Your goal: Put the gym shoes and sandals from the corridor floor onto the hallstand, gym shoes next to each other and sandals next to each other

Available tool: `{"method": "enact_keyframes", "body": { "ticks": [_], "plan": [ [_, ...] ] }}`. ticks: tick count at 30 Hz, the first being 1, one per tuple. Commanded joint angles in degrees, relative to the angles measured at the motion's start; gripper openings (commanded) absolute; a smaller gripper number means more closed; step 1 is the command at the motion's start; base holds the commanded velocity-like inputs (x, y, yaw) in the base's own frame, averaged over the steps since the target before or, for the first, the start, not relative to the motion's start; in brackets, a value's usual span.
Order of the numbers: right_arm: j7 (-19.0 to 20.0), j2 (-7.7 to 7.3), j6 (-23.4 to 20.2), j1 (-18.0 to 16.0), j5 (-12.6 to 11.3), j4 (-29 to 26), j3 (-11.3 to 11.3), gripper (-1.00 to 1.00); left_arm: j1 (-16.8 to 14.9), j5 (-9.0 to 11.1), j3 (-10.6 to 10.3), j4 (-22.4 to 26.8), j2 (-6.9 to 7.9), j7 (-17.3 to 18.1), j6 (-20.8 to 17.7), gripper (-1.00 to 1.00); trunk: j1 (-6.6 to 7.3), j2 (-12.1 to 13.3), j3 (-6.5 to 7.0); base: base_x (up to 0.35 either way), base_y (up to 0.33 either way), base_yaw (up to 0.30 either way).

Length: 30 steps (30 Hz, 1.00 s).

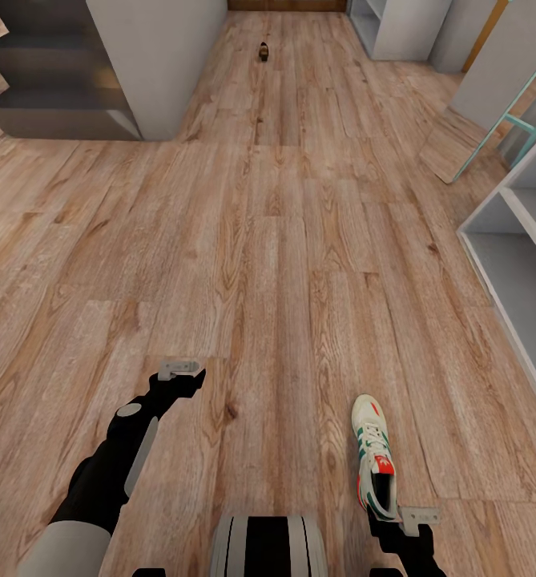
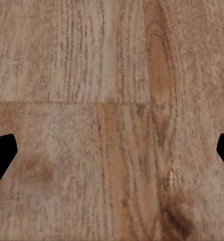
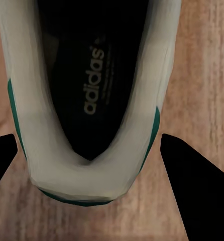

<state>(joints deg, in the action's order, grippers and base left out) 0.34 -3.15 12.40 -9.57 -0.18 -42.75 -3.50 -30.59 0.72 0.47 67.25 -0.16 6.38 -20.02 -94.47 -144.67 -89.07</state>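
Right wrist view looks straight down into the dark opening of a white lace-up gym shoe with green side stripes, its heel collar lying between the two black fingers of the right gripper. These fingers stand wide on either side of the heel; whether they touch the shoe cannot be told, so no grip is confirmed. In the head view the same shoe lies on the light brown wood-plank corridor floor, toe pointing up the corridor, with the right gripper just beside its heel.

Beyond the shoe, the pale grey open-shelved hallstand stands along the corridor's edge, well apart. A small dark object, too far off to identify, sits on the floor far beyond the shoe's toe. On the far side of the shoe from the hallstand, the left gripper hangs over bare planks, its fingers wide and empty.

The risk lies in the soft collar: fingers closing on it alone could crush or skid off it, letting the shoe swing or drop. A descent slightly off-centre might also nudge the heel sideways and spin the shoe out of the grasp.
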Motion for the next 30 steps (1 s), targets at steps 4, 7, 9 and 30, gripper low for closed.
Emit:
{"method": "enact_keyframes", "body": {
  "ticks": [4, 7, 9, 30],
  "plan": [
    [0.0, 0.0, 0.2, 0.0, 0.0, 0.0, 0.0, -1.0, 0.0, 0.1, 0.1, 0.1, -0.02, 0.2, -0.4, 1.0, 0.01, 0.0, -0.03, 0.0, 0.0, 0.0],
    [0.0, -0.01, 0.2, 0.0, -0.1, 0.0, 0.0, -1.0, 0.0, 0.1, 0.1, 0.1, -0.02, 0.2, -0.4, 1.0, 0.03, 0.0, 0.19, 0.0, 0.0, 0.0],
    [0.1, 0.01, 0.2, 0.0, -0.1, -0.1, 0.1, -1.0, 0.0, 0.1, 0.1, 0.1, -0.02, 0.2, -0.4, 1.0, 0.09, 0.0, 0.63, 0.0, 0.0, 0.0],
    [0.0, 0.25, 2.0, 0.0, 0.0, -0.2, 0.1, -1.0, 2.8, -0.1, 0.2, -0.9, 0.3, 0.4, 0.3, 1.0, 0.63, 0.3, 5.29, 0.0, 0.0, 0.0]
  ]
}}
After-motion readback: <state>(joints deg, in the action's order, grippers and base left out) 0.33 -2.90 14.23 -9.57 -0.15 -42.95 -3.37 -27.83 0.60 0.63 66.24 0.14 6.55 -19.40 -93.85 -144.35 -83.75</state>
